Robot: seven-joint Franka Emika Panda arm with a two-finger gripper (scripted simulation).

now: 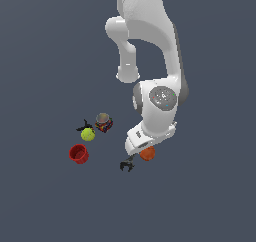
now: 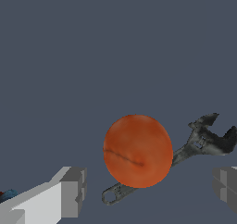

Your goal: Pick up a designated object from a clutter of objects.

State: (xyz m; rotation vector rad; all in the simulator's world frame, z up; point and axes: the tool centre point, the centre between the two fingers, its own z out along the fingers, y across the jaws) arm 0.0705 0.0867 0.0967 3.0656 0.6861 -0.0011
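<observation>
The tool (image 2: 147, 190) is spread open, one finger (image 2: 69, 190) on each side of the orange sphere (image 2: 138, 151), neither touching it. In the exterior view the sphere (image 1: 147, 154) sits on the table (image 1: 45, 206) at the right of the clutter, only its upper edge hidden under the arm's wrist, with the dark wrench (image 2: 203, 140) lying just behind or partly under it; whether the two touch is hard to tell. The yellow-green ball (image 1: 88, 134), red cup (image 1: 78, 154) and multicoloured can (image 1: 103, 122) lie well apart to the left. The sphere looks smooth, rigid and light, likely to roll or squirt out under an off-centre pinch. It is best gripped across its widest middle, keeping the fingers clear of the wrench.
</observation>
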